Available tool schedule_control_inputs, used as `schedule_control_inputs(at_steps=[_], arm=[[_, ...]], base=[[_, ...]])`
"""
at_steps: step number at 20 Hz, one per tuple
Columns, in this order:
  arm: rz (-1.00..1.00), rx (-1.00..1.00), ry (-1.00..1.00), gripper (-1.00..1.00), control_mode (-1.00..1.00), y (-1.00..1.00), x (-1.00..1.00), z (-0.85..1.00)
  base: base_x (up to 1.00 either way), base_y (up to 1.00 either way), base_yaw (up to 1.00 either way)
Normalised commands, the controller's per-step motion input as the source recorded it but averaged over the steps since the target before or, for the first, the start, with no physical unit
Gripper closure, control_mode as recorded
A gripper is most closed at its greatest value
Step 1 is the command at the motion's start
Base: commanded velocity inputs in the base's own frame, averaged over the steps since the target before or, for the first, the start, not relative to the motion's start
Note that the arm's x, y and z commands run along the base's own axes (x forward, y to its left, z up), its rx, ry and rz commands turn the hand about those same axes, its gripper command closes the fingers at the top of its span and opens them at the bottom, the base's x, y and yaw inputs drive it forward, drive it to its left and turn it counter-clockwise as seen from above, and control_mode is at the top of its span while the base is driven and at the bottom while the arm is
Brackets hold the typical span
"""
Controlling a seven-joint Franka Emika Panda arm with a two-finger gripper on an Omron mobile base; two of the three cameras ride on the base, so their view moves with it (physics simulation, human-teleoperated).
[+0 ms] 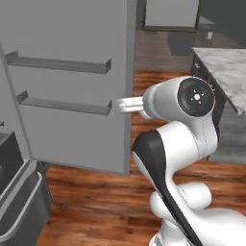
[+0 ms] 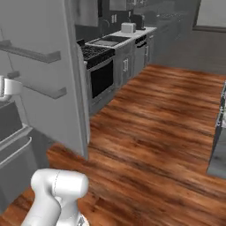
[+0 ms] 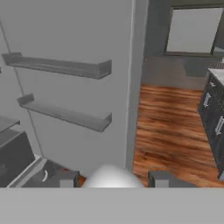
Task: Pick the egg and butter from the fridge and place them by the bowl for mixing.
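In the hand view a small white rounded egg (image 3: pixel 112 176) sits between my gripper's (image 3: pixel 113 180) two dark fingertips (image 3: pixel 66 179), and the gripper is shut on it. Beyond it stands the fridge's open grey door (image 3: pixel 74 52) with two shelf rails. That door (image 1: pixel 72 57) also shows in the left base view, where my forearm reaches left toward its edge. The fridge's grey drawer (image 1: pixel 21 206) is at the lower left. The butter and the bowl are out of view.
A marble-topped counter (image 1: pixel 226 67) on dark cabinets stands to the right. A stove (image 2: pixel 99 66) and more counters line the left wall. Wooden floor (image 2: pixel 154 132) lies between the fridge door and the cabinets.
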Motion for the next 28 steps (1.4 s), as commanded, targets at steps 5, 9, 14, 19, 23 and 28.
schedule_control_inputs(at_steps=[5,9,14,19,23,28], arm=[[0.0,0.0,0.0,1.0,1.0,0.0,0.0,0.0],[0.0,0.0,0.0,1.0,1.0,0.0,0.0,0.0],[0.0,0.0,0.0,1.0,1.0,0.0,0.0,0.0],[0.0,0.0,0.0,1.0,1.0,0.0,0.0,0.0],[0.0,0.0,0.0,1.0,1.0,0.0,0.0,0.0],[0.0,0.0,0.0,1.0,1.0,0.0,0.0,0.0]], base=[[-0.83,0.0,-0.78],[-0.24,-0.22,-0.53],[0.01,-0.58,-0.23],[0.58,-0.48,-0.03],[0.69,-0.45,0.03],[0.53,-0.68,0.12]])
